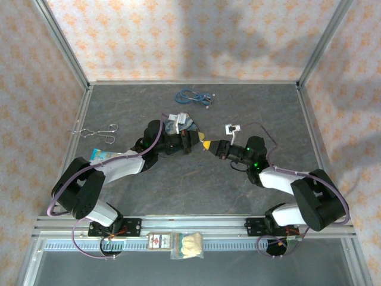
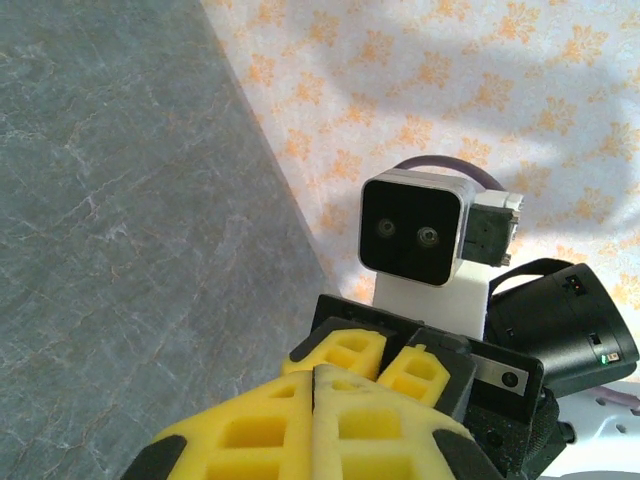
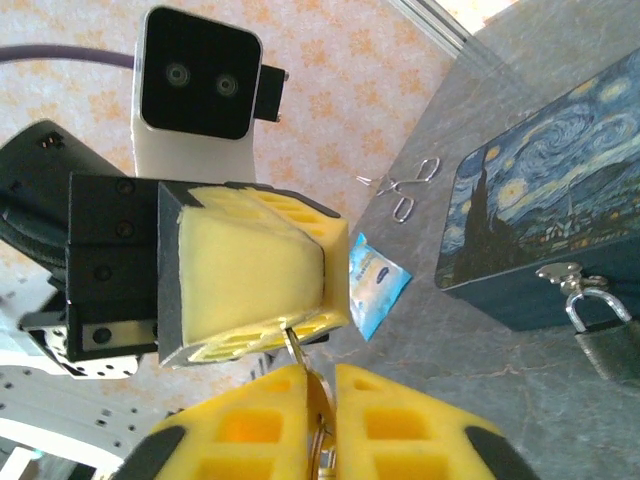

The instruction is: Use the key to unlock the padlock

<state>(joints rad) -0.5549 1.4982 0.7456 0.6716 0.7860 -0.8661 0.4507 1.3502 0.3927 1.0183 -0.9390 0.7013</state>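
Reading the worktop (image 1: 178, 185) from its left edge, I log these items:

- Silver wire tongs (image 1: 95, 131), lying flat, well apart from both arms.
- Blue packet (image 1: 102, 155), just beside the left arm's lower link.
- Left tool (image 2: 314, 385): its yellow fingers are pressed together with no gap. It sits at mid-worktop, tip to tip with the other tool.
- Blue-and-yellow painted tin (image 3: 540, 215), on the worktop right behind the left tool and partly hidden by it from above.
- The padlock (image 3: 603, 338), hanging from the hasp on the tin's front with its shackle through the hasp. The body tilts toward the worktop.
- Coiled blue cable (image 1: 193, 96), near the back wall.
- The key (image 3: 296, 352), a thin strip held off the worktop. It rises from between the right tool's fingers and its upper end meets the lower edge of the left tool's fingers. I cannot tell whether the left tool pinches it.
- Right tool (image 3: 320, 378), clenched on the key.
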